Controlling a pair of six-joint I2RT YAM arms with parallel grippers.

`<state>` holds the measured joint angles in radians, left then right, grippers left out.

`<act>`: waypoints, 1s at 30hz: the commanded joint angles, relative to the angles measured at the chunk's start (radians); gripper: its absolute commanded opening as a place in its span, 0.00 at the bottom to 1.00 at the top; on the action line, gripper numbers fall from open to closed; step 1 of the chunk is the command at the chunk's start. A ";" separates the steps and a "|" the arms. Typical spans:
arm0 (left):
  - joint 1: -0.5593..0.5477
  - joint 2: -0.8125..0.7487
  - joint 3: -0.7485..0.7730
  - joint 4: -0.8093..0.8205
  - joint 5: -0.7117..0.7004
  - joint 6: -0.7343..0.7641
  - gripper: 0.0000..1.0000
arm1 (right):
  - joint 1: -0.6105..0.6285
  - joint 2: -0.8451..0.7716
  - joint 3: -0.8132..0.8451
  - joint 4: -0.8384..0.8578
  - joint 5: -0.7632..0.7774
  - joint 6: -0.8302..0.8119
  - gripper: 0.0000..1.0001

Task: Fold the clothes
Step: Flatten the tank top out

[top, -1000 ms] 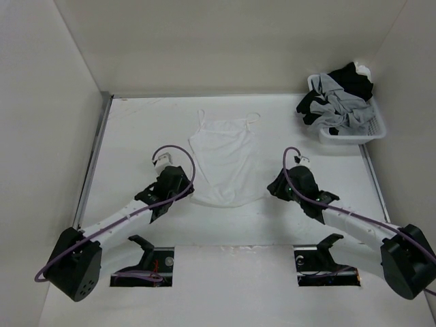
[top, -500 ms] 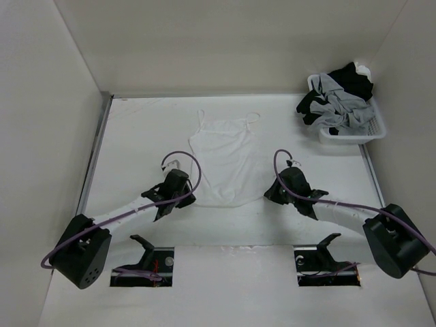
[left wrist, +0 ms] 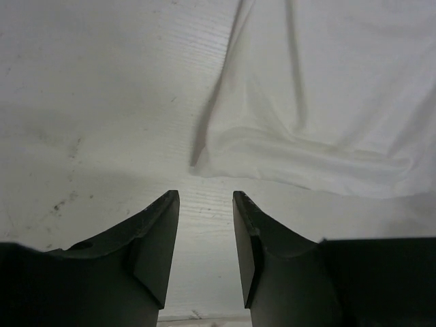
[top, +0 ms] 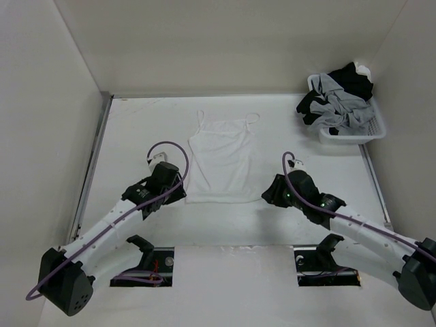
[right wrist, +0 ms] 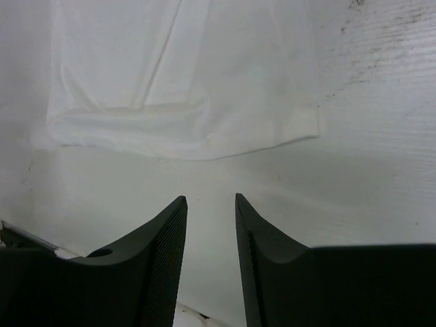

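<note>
Garment [top: 221,160] lies flat; I see left gripper [left wrist: 205,199] and right gripper [right wrist: 210,200] released, empty, just off its hem.

White desk [top: 136,129], matte, flecked with dark scuffs [left wrist: 65,201]. Boxed in on three sides by plain off-white panels: left wall [top: 41,136], back wall [top: 231,41], right wall [top: 415,102]. Metal strip [top: 95,157] along left desk edge. Two rectangular cut-outs [top: 153,262] at near edge, wiring visible inside. Even, diffuse lighting; soft shadows only.
</note>
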<state>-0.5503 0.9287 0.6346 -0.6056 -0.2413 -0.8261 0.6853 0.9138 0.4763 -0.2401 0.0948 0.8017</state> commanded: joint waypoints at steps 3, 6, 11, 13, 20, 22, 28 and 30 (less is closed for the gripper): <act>-0.018 0.025 -0.067 0.058 -0.026 -0.039 0.37 | -0.019 -0.010 -0.002 -0.022 0.051 -0.016 0.39; -0.038 0.079 -0.102 0.168 -0.026 -0.039 0.37 | -0.043 0.042 -0.013 0.036 0.048 -0.030 0.37; -0.035 0.119 -0.133 0.266 -0.018 -0.027 0.39 | -0.068 0.123 -0.018 0.114 0.059 -0.041 0.30; -0.029 0.136 -0.141 0.288 -0.007 -0.019 0.39 | -0.094 0.146 -0.028 0.145 0.062 -0.041 0.32; -0.003 0.194 -0.180 0.368 0.046 -0.001 0.38 | -0.151 0.207 -0.044 0.197 0.049 -0.038 0.41; 0.010 0.213 -0.188 0.372 0.063 -0.001 0.35 | -0.151 0.230 -0.044 0.212 0.046 -0.038 0.42; 0.020 0.236 -0.202 0.397 0.069 0.001 0.27 | -0.163 0.292 -0.053 0.275 0.003 -0.024 0.39; 0.020 0.251 -0.200 0.403 0.076 0.002 0.24 | -0.171 0.287 -0.056 0.277 0.005 -0.021 0.38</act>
<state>-0.5350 1.1606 0.4530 -0.2394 -0.1860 -0.8341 0.5301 1.2045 0.4274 -0.0376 0.1093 0.7757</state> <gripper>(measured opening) 0.249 0.384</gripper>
